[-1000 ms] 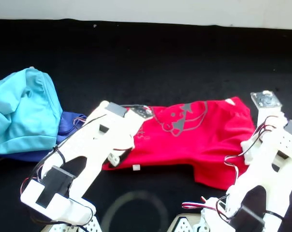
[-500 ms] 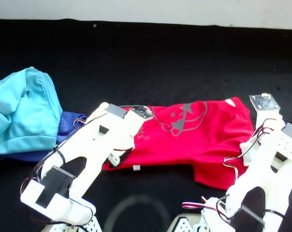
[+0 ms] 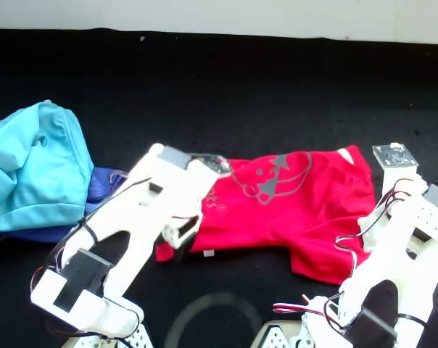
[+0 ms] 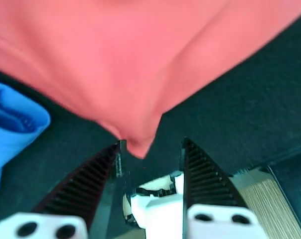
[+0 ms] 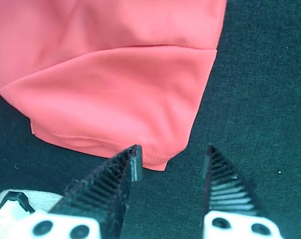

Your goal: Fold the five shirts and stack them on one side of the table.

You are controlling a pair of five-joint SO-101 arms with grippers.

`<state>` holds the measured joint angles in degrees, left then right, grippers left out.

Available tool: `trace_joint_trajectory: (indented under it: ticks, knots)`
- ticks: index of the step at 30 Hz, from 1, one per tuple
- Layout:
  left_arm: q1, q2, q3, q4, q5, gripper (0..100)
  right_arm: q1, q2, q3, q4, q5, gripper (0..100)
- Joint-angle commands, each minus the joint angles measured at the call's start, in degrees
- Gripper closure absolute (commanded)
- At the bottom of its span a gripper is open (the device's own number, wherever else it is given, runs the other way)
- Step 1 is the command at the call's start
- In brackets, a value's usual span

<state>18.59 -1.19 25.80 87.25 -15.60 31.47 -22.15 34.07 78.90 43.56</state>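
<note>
Your left gripper [image 4: 152, 145] is partly open, and a corner of the red shirt [image 3: 299, 206] droops between its jaws, perhaps brushing one. Your right gripper [image 5: 172, 152] is partly open too, straddling the shirt's hem corner. The shirt lies on the black table [image 3: 241, 94]. Beside your left arm, a turquoise shirt [image 3: 30, 170] is bunched over a blue shirt [image 3: 103, 185].

Cloth and plastic
The red shirt [image 3: 291, 203]: smooth matt knit — counter [image 3: 241, 94]: fuzzy black fabric — right hand [image 5: 173, 152]: ribbed black plastic.
</note>
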Motion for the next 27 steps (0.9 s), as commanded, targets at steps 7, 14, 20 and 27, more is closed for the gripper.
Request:
trace_joint_trajectory:
  ticks: [7,14,20,27]
  knots:
    - [-8.84,-1.98,-21.58,3.43,0.26,88,-2.07,-1.98,-5.23,0.31,-6.33,83.3]
    - [-8.84,-1.98,-24.22,-2.02,0.53,99,-7.87,-1.89,-8.04,0.84,-15.74,99.4]
    - [-9.01,-0.04,-24.04,-9.58,1.05,99,-11.03,-1.45,-8.31,0.22,-18.2,99.1]
    - [-9.19,16.4,-25.8,-11.69,6.15,99,-10.95,-1.8,-8.31,-2.15,-18.2,99.1]
